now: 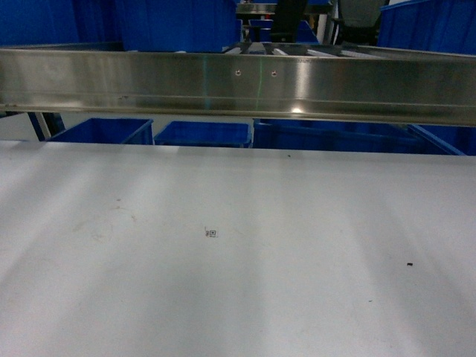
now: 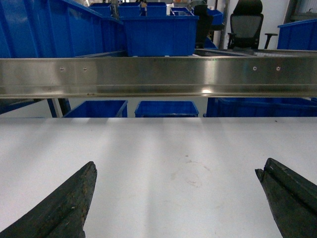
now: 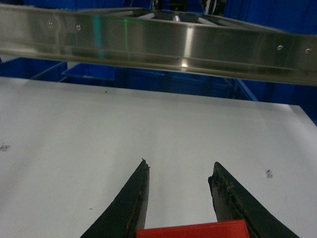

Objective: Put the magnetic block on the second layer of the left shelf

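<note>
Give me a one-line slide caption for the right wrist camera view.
Right gripper holds the red magnetic block between its fingers above the white table, facing a steel rail.

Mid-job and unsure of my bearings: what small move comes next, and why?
Probably turn the base left to find the shelf. The magnetic block already sits between the right gripper's fingers, yet only the white table and its steel rail lie ahead.

A steel rail spans above the white table, blue crates behind.
</note>
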